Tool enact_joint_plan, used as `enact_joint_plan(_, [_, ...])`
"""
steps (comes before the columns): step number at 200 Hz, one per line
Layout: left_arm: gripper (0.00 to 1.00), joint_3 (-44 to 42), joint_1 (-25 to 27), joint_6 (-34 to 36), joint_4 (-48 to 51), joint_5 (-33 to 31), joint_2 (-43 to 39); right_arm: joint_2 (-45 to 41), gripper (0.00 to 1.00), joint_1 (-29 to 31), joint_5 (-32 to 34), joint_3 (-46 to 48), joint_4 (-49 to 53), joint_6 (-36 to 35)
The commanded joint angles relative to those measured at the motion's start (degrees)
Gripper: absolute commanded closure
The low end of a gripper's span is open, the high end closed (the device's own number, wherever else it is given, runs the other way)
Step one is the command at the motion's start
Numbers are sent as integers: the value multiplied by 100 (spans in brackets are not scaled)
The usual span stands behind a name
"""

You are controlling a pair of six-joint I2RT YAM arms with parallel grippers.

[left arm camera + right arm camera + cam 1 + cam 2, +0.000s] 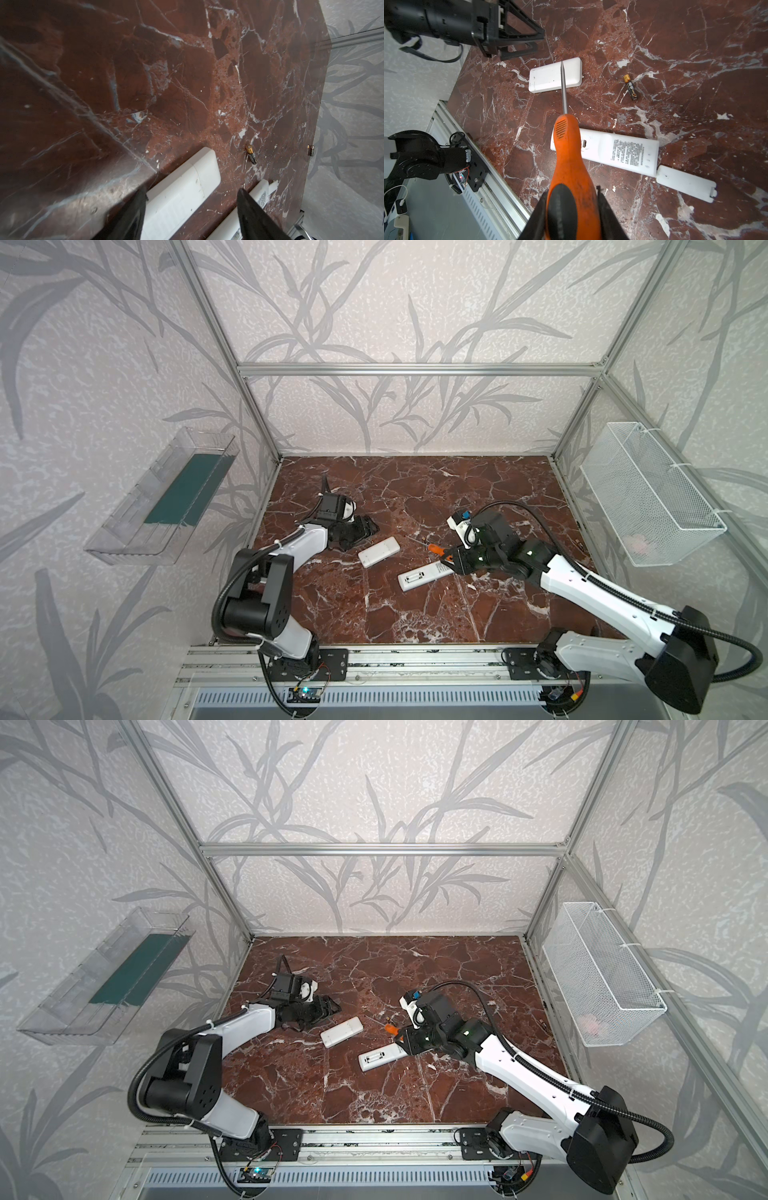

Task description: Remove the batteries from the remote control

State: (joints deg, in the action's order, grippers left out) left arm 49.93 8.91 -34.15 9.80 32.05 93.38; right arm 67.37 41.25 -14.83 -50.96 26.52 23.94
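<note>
Two white remotes lie mid-table: a short one point(379, 551) point(555, 78) and a long one point(424, 576) point(618, 153), whose detached cover point(685, 182) lies at its end. One dark, gold-tipped battery point(630, 87) point(251, 154) lies loose on the marble beyond them. Two more batteries point(310, 150) rest at the table's far right edge. My right gripper point(572, 191) point(446, 558) is shut on the orange-handled screwdriver point(566, 145), held above the long remote with its tip over the short one. My left gripper point(192, 189) point(368, 531) is open just left of the short remote, holding nothing.
A clear plastic tray point(162, 497) hangs on the left wall and a white mesh basket point(652, 493) on the right wall. Aluminium frame posts point(266, 439) line the red marble tabletop point(415, 614).
</note>
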Motion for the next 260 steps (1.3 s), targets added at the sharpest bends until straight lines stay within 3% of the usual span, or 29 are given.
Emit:
enact_joint_plan(1, [31, 244, -50, 73, -324, 433, 321, 32, 100, -61, -70, -206, 173, -51])
enact_joint_plan(27, [31, 277, -54, 100, -344, 475, 502, 124, 100, -344, 201, -68, 263, -39])
enact_joint_plan(66, [31, 219, -55, 72, -425, 544, 567, 383, 100, -1047, 492, 238, -528, -208])
enact_joint_plan(125, [31, 124, -51, 100, -386, 595, 428, 1831, 100, -1278, 977, -137, -700, -906])
enact_joint_plan(150, [31, 101, -55, 96, -393, 623, 425, 2096, 85, -1281, 1122, -167, -741, -991])
enact_joint_plan(186, [31, 104, -56, 49, -462, 679, 444, 2461, 70, -1280, 1228, -278, -691, -1109])
enact_joint_plan(260, [30, 59, -53, 153, -224, 598, 394, 3009, 52, -1281, 1364, -696, -426, -1246])
